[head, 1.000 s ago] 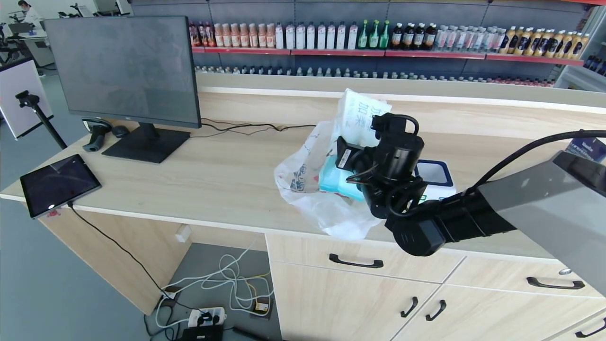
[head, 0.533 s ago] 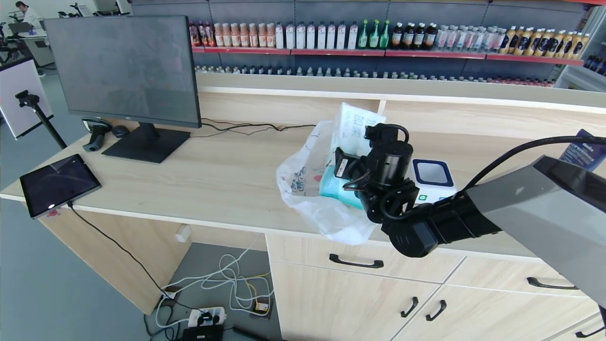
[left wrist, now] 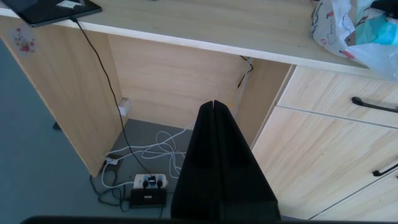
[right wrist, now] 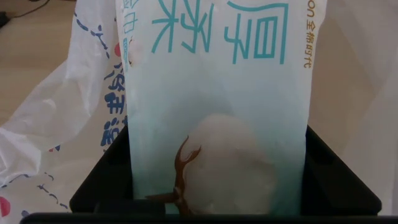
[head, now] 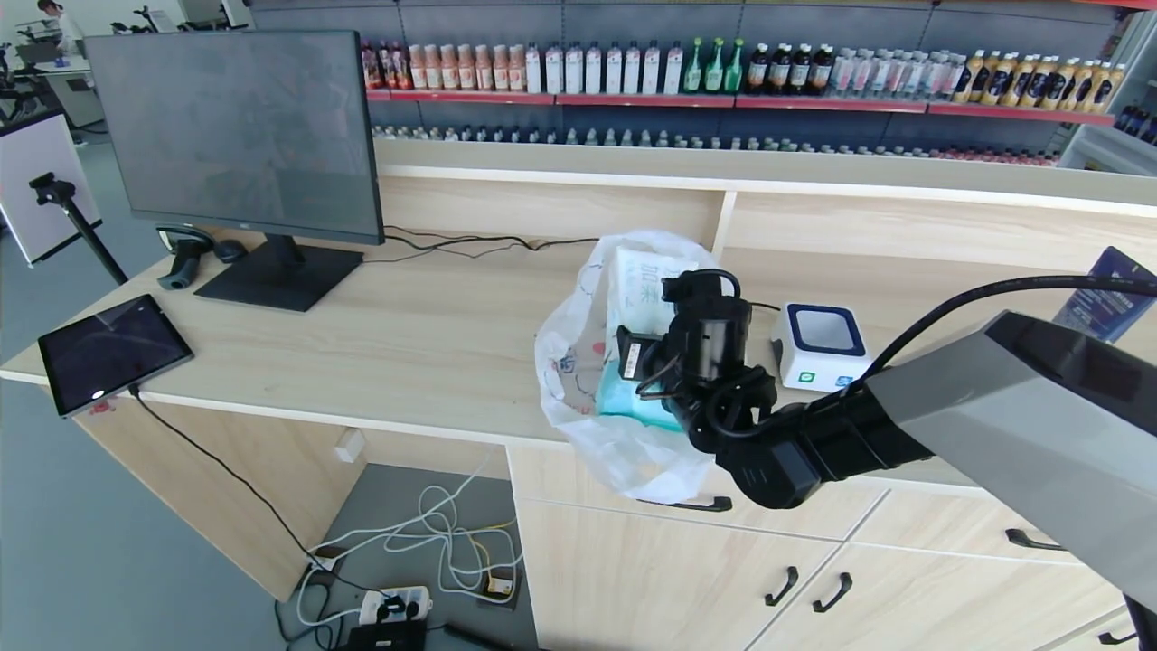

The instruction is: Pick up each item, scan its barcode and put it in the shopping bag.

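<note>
The right arm's black wrist blocks the head view, so the lower part of the tissue pack and the fingers on it are hidden there, and the far wall of the white shopping bag shows behind the top of the pack. Up close from the right wrist, the right gripper is clamped on the tissue pack, black fingers on either side of its lower end, the pack standing upright and running out of frame at the top. The pack sits in the mouth of the shopping bag, whose thin plastic rises around it, with a teal pack lying lower inside the bag. The bag's front sags over the edge of the bench, just beside the white barcode scanner on the robot's right. The left gripper hangs low in front of the bench, fingers pressed together on nothing, above a floor tangle of cables.
</note>
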